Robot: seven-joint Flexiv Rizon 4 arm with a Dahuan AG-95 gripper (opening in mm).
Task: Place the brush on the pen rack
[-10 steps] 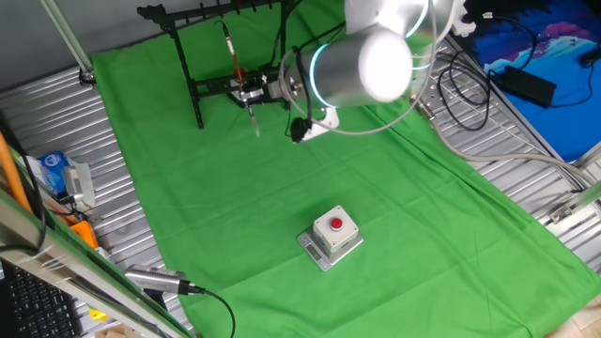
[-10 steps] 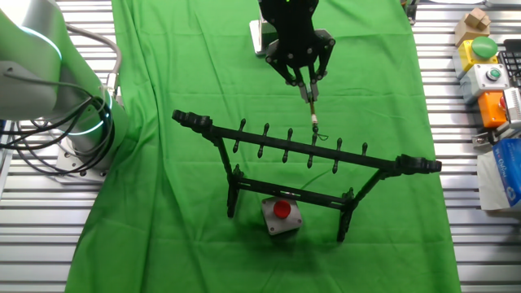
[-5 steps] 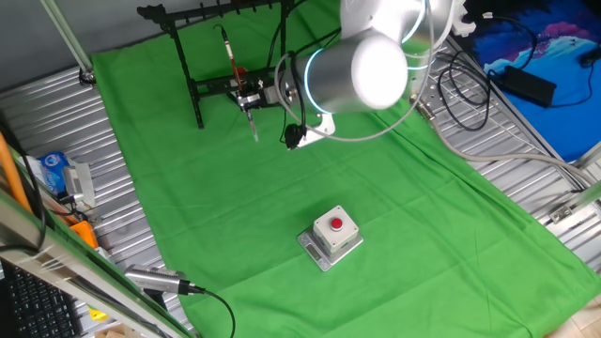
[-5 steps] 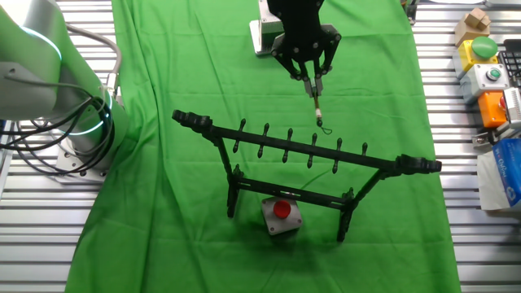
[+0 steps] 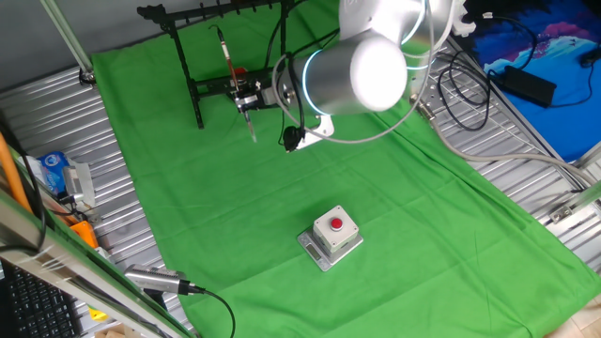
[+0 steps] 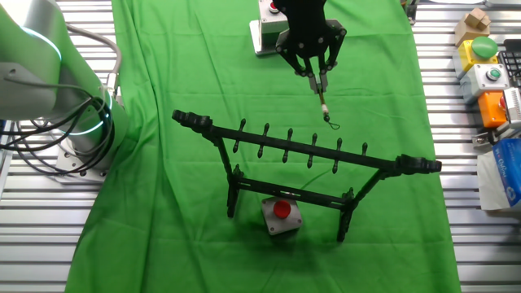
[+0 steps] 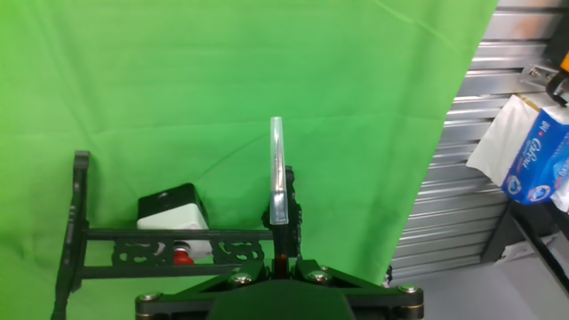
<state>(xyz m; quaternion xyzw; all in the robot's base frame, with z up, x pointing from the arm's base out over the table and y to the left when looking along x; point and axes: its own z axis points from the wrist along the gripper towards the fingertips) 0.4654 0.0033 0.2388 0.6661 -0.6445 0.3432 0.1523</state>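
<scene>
Since a second ago the claw [image 6: 318, 75] has backed away from the pen rack [image 6: 305, 155], carrying the brush [image 6: 323, 101] with it. Claw is clenched on the brush, held in the air off the rack's notched top bar; shaft runs out from the fingertips toward that bar, string loop end leading. Rack pegs look bare, nothing hung yet.

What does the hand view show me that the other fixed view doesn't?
Only the hand view: the brush's clear-capped tip, straight out from the gripper shut on it. Only the other fixed view: the brush's looped end, not yet on a peg, and the silver arm base. Both: the black thin-rod pen rack and the box with a red button by its feet.
</scene>
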